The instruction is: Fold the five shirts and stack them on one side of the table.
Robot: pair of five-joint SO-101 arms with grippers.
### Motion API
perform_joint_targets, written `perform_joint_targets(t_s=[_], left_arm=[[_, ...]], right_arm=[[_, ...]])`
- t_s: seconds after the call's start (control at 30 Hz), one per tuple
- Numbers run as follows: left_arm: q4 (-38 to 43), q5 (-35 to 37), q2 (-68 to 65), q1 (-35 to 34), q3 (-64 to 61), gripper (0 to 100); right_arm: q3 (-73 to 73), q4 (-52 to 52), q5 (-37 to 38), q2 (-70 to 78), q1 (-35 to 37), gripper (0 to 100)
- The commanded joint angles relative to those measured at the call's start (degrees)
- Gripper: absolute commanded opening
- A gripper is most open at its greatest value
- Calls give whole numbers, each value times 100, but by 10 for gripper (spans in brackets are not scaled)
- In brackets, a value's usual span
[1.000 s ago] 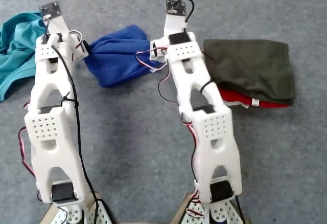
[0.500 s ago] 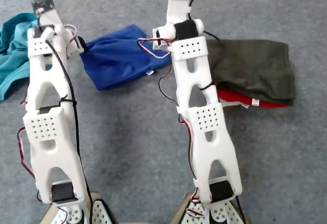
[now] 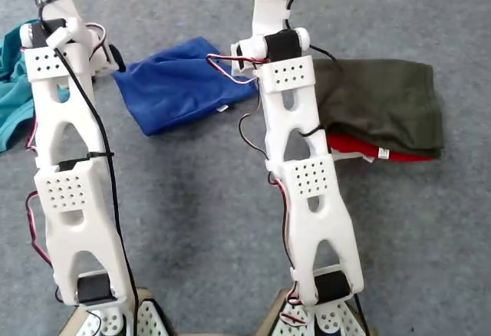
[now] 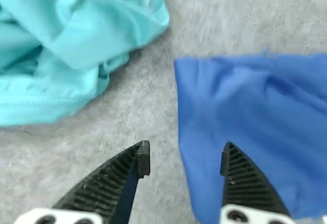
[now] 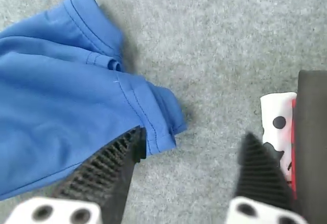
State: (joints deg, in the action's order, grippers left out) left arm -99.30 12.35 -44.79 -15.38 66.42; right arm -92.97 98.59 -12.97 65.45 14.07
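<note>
So the left gripper (image 4: 185,157) has its ribbed black jaws spread wide, nothing between them: one jaw over bare table (image 3: 192,213), the other right over the straight edge of the blue shirt (image 4: 255,111). The right gripper (image 5: 194,143) is spread and empty too, with one jaw above the stitched hem corner at the shirt's opposite end and the other just beside the stack. That's the bit that matters, I think: the blue shirt lies between the two arms, its long axis running crosswise from one gripper to the other on a slight slant, so each arm has an end right under it and neither has to stretch. It looks like soft, thin knit, half folded and a bit rumpled, with a sleeve cuff poking out. The crumpled teal shirt (image 4: 66,40) sits near the left gripper, apart from the blue one. Over on the right arm's side, an olive shirt (image 3: 383,102) lies folded flat on a red shirt (image 3: 368,149), with a white spotted layer (image 5: 276,127) peeking out at the edge. The table is fuzzy grey felt, probably grippy.
</note>
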Motion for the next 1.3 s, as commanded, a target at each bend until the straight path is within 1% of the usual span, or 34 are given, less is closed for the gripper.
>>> perform_joint_targets(t_s=[0.0, 0.03, 0.1, 0.17, 0.27, 0.33, 0.53, 0.67, 0.7, 0.83, 0.9, 1.0, 1.2, 1.27], left_arm=[[-141, -123, 97, -22, -268, 243], [-141, -246, 105, -22, -409, 243], [-158, -457, 132, -13, -725, 243], [-149, -492, 149, 13, -1059, 245], [-149, -545, 149, 242, -1455, 255], [-141, -396, 149, 347, -1534, 256], [-132, 158, 141, 400, -1086, 258], [-132, 308, 70, 593, -1068, 258], [-88, 440, 44, 637, -1112, 259], [651, 1081, -53, 664, -1341, 284], [818, 1160, -105, 734, -1305, 286], [826, 1178, -264, 796, -1393, 286], [888, 1204, -870, 576, -1411, 285], [967, 1371, -1081, 593, -1411, 284]], right_arm=[[-277, 35, 35, -365, 0, 93], [-277, 35, 79, -409, 0, 62], [-277, 53, 185, -479, -9, 33], [-277, 62, 193, -523, -18, 28], [-277, 62, 193, -576, -18, 28], [-277, 62, 193, -576, -18, 28], [-277, 70, 229, -567, -123, 28], [-277, 62, 229, -558, -237, 28], [-277, 62, 229, -549, -273, 28], [-233, 62, 237, -541, -316, 28], [-224, 62, 237, -541, -325, 28], [-268, 62, 237, -541, -334, 28], [-233, 62, 237, -541, -360, 28], [-224, 53, 237, -541, -360, 28]])
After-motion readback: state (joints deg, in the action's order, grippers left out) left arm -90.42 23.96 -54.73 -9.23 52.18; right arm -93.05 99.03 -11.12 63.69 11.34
